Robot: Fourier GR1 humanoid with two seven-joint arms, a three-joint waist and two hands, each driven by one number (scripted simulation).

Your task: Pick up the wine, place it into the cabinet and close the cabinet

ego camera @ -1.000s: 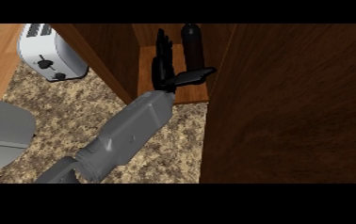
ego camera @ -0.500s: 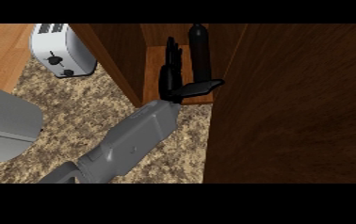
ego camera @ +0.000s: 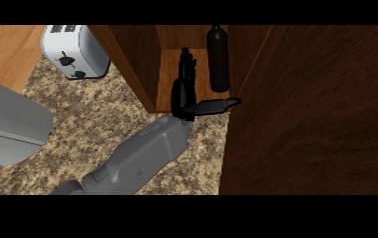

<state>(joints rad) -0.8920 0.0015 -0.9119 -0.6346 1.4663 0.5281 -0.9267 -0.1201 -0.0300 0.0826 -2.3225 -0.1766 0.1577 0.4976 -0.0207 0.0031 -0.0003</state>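
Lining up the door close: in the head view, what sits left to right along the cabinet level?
White toaster → cabinet's left wooden wall → black hand, fingers straight → dark wine bottle → open wooden cabinet door.

No legible text, label, brand, number or sign appears on any surface. The wine bottle [ego camera: 218, 59] inside the cabinet [ego camera: 136, 62] is uniformly dark and shows no readable label. The toaster [ego camera: 72, 51] on the desk [ego camera: 96, 112] carries two dark knobs on its front, with no markings that can be read.
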